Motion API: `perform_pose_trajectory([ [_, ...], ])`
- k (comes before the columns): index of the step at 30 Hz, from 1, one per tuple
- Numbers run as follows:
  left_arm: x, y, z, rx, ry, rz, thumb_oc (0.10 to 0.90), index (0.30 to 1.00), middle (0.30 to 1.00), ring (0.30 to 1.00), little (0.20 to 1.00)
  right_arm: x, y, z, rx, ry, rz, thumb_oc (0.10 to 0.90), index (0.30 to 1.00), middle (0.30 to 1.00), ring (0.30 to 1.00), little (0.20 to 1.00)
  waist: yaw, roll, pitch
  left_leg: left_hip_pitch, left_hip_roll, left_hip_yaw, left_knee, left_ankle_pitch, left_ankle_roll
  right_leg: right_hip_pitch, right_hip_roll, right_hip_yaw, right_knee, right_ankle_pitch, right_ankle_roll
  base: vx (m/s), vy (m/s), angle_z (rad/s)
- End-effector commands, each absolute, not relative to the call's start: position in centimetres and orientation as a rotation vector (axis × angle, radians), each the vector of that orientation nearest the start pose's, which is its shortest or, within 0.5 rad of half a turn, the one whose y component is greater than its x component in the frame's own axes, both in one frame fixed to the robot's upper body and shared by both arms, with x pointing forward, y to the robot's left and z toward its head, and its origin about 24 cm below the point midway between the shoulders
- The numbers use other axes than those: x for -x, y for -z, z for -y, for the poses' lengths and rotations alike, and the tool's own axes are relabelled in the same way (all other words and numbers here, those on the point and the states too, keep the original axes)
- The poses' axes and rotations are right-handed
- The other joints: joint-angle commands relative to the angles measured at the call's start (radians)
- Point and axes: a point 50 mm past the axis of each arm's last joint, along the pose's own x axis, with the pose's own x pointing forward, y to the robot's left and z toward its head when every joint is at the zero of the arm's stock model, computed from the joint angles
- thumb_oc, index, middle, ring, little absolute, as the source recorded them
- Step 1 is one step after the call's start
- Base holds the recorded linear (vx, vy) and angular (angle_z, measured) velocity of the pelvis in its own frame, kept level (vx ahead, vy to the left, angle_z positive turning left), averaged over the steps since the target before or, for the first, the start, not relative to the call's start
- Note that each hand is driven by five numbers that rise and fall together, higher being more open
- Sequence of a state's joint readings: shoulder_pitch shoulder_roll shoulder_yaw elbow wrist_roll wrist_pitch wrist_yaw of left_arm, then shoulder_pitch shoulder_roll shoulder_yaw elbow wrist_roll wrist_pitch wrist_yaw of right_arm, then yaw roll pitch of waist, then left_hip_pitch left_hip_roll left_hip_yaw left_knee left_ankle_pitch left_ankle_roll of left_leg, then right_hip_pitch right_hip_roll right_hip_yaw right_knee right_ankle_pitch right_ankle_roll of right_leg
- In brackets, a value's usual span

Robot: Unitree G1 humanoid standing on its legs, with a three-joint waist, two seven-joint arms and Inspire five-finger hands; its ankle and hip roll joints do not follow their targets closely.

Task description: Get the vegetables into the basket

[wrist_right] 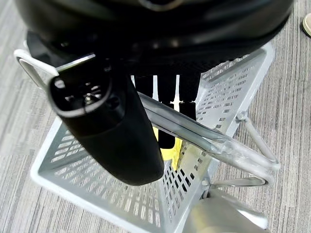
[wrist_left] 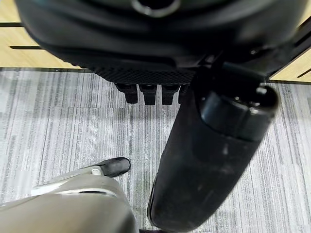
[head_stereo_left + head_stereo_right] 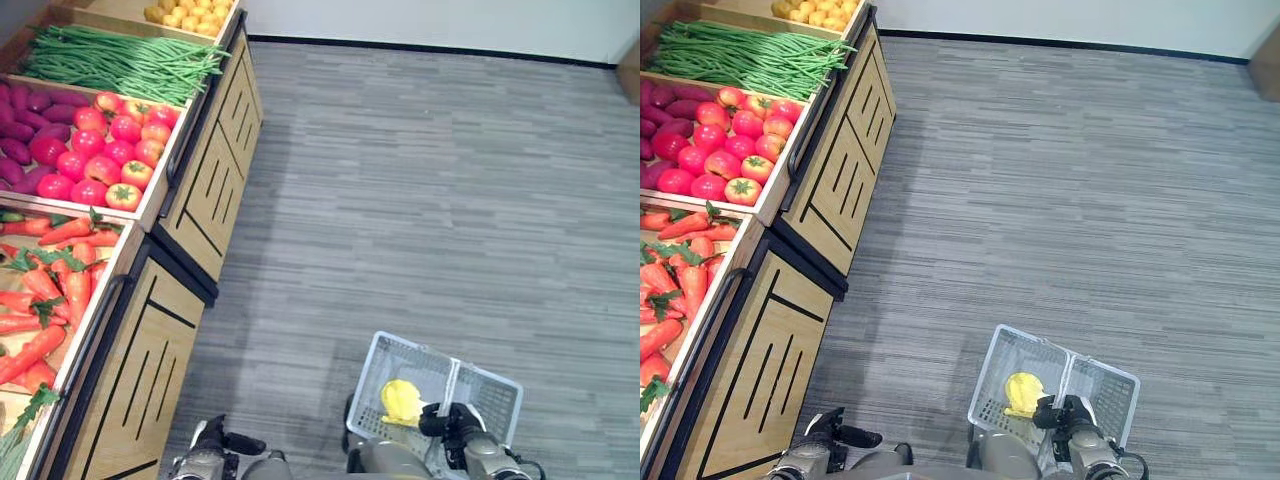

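Floor: grey carpet with a fine streaked stripe pattern, covering the whole open area to the right. Far edge meets a pale wall along a dark skirting strip. Left side: row of light wooden display stands with black trim and black slot marks on the side panels, running from near to far. A brown wooden corner shows at the far right edge. Lighting even, soft shadows.
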State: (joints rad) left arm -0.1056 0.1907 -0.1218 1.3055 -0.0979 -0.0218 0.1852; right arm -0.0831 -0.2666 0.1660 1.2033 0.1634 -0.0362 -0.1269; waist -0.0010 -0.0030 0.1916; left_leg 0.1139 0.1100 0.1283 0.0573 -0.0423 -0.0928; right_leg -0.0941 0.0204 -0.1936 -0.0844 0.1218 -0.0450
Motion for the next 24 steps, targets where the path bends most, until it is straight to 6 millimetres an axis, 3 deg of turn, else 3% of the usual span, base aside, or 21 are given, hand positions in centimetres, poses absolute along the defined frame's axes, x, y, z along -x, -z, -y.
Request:
perform_pose_trajectory([
  [1,-12.0,15.6,-23.1,-0.294,-0.244,-1.153,0.9,1.0,1.0,1.0,1.0,-11.4,14.8,25.9,0.343,0.203,-1.121,0.4,0.3,0.3,0.3,0.3,-0.008,-0.001,0.011,-0.016,-0.061,0.018,0.085,0.055,0.021,-0.036,-0.029,0.061,0.148,-0.135,0.084,0.16,-0.209,0.03],
  [4,-12.2,15.5,-23.1,-0.28,-0.247,-1.147,0.9,1.0,1.0,1.0,1.0,-11.0,14.8,26.2,0.348,0.207,-1.135,0.4,0.3,0.3,0.3,0.3,-0.003,-0.019,0.035,-0.101,-0.043,0.013,0.27,0.12,0.01,0.005,-0.026,0.05,0.142,-0.153,0.054,0.15,-0.22,0.07],
  [5,-12.6,15.5,-22.6,-0.267,-0.21,-1.135,0.9,1.0,1.0,1.0,1.0,-10.6,14.8,26.5,0.36,0.205,-1.152,0.4,0.3,0.3,0.3,0.3,-0.008,-0.035,0.049,-0.151,-0.031,0.045,0.317,0.098,0.03,0.034,-0.032,0.032,0.135,-0.173,0.048,0.12,-0.146,0.06],
  [7,-12.9,15.4,-22.4,-0.265,-0.19,-1.124,0.9,1.0,1.0,1.0,1.0,-10.4,14.8,26.8,0.361,0.211,-1.157,0.4,0.3,0.3,0.3,0.3,-0.014,-0.038,0.05,-0.161,-0.027,0.076,0.271,0.078,0.039,0.04,-0.044,0.021,0.132,-0.172,0.055,0.07,-0.01,0.14],
  [8,-13.2,15.3,-22.1,-0.281,-0.145,-1.111,0.9,1.0,1.0,1.0,1.0,-10.1,14.7,27.2,0.358,0.23,-1.163,0.4,0.3,0.3,0.3,0.3,-0.034,-0.041,0.043,-0.182,-0.032,0.151,0.1,0.026,0.05,0.048,-0.074,-0.013,0.121,-0.172,0.074,0.05,0.122,0.36],
  [10,-13.4,15.3,-22.1,-0.305,-0.128,-1.106,0.9,1.0,1.0,1.0,1.0,-9.9,14.7,27.4,0.351,0.243,-1.164,0.4,0.3,0.3,0.3,0.3,-0.042,-0.027,0.039,-0.198,-0.031,0.172,-0.024,0.067,0.029,0.053,-0.076,-0.027,0.127,-0.183,0.085,0.09,0.192,0.53],
  [11,-13.4,15.2,-22.3,-0.322,-0.129,-1.108,0.9,1.0,1.0,1.0,1.0,-9.7,14.7,27.5,0.357,0.25,-1.164,0.4,0.3,0.3,0.3,0.3,-0.044,-0.018,0.035,-0.209,-0.029,0.179,-0.12,0.142,0.016,0.062,-0.074,-0.043,0.13,-0.193,0.085,0.07,0.161,0.58],
  [14,-13.5,15.2,-22.4,-0.318,-0.131,-1.104,0.9,1.0,1.0,1.0,1.0,-9.8,14.8,27.2,0.36,0.239,-1.165,0.4,0.3,0.3,0.3,0.3,-0.04,-0.018,0.029,-0.188,-0.036,0.175,-0.119,0.121,0.032,0.065,-0.072,-0.028,0.135,-0.2,0.086,0.1,0.201,0.1],
  [19,-12.6,15.5,-22.5,-0.328,-0.137,-1.133,0.9,1.0,1.0,1.0,1.0,-9.3,15.2,26.6,0.33,0.253,-1.194,0.4,0.3,0.3,0.3,0.3,-0.033,-0.019,0.01,-0.144,-0.072,0.224,-0.133,0.069,0.061,0.097,-0.118,0.015,0.104,-0.171,0.14,0.16,0.371,-0.24],
  [24,-12.8,15.3,-23.2,-0.334,-0.16,-1.128,0.9,1.0,1.0,1.0,1.0,-10.2,15.3,25.6,0.35,0.201,-1.179,0.4,0.3,0.3,0.3,0.3,-0.015,-0.028,0.004,-0.127,-0.105,0.251,-0.144,0.033,0.102,0.078,-0.153,0.049,0.115,-0.138,0.179,0.09,0.335,-0.26],
])
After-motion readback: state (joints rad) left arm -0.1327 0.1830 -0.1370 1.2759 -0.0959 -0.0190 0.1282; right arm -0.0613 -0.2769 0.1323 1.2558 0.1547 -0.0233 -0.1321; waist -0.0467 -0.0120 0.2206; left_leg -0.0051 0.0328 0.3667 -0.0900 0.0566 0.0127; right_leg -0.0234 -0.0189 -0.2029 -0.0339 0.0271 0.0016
